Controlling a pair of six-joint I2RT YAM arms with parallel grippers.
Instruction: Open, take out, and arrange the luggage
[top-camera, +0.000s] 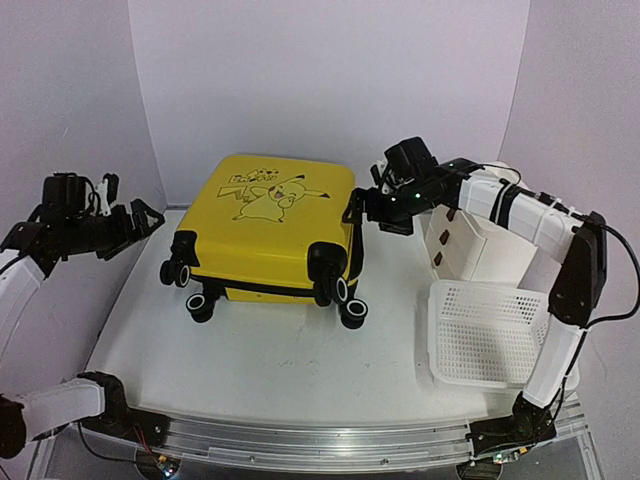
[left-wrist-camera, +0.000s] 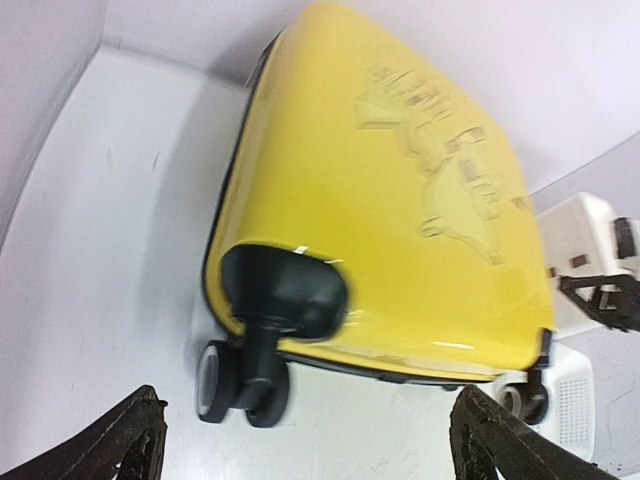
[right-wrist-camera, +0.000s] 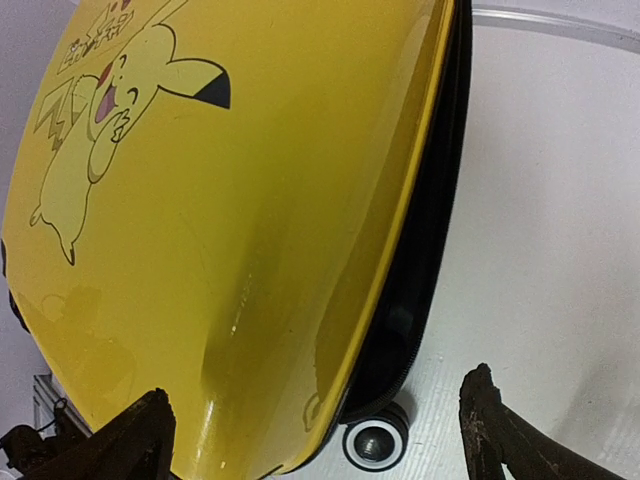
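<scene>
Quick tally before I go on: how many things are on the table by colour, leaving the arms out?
Yellow: 1, the suitcase
White: 2, the drawer cabinet and the basket
Total: 3

Yellow luggage (left-wrist-camera: 380, 200) lies lid-up on the white table (left-wrist-camera: 100, 250), wheels (left-wrist-camera: 240, 378) nearest. Left gripper (left-wrist-camera: 305, 425): jaws wide apart, empty.

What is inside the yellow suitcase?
Its contents are hidden: the suitcase lies shut on the table, drawing side up. Only its shell, zipper band and wheels show.
</scene>
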